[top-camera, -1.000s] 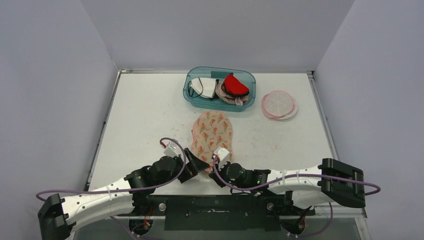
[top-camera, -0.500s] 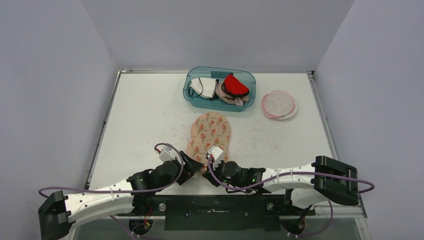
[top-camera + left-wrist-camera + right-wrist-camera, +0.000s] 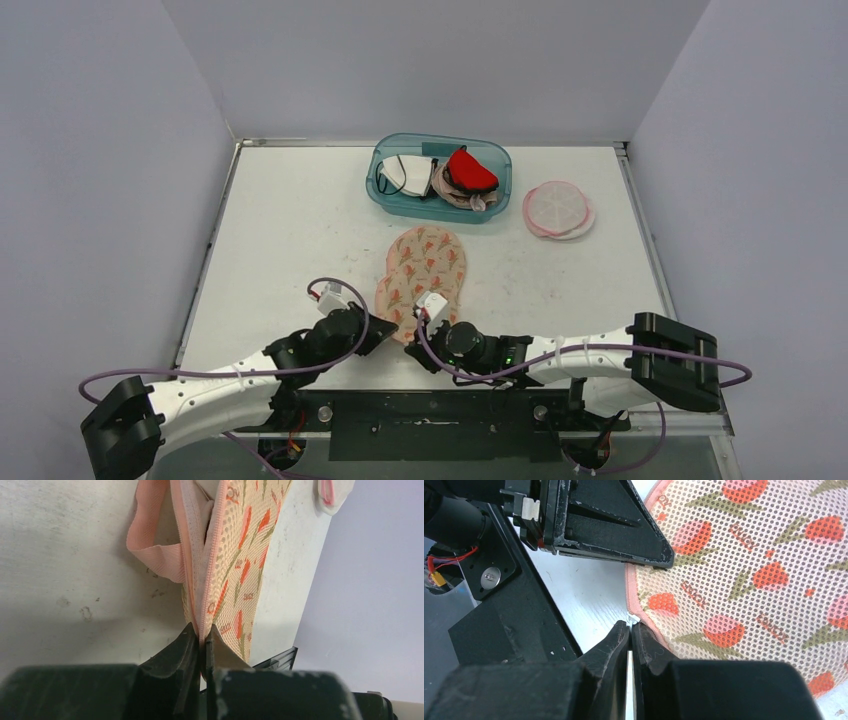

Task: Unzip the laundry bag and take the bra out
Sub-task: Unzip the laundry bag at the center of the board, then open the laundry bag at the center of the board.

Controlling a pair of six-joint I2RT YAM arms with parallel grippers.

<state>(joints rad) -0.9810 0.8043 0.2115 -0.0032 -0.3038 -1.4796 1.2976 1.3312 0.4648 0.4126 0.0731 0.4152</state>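
Both arms lie low, angled inward. The left gripper (image 3: pixel 202 634) clamps the laundry bag's (image 3: pixel 428 262) seam; the right gripper (image 3: pixel 630 626) clamps its zipper tab (image 3: pixel 634 617). White table (image 3: pixel 290 220), grey walls (image 3: pixel 420 60).

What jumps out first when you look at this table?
A pink mesh laundry bag with red tulips lies mid-table, its near edge pinched by the left end effector and the right end effector. Behind it, a teal tub holds a red garment among paler ones.
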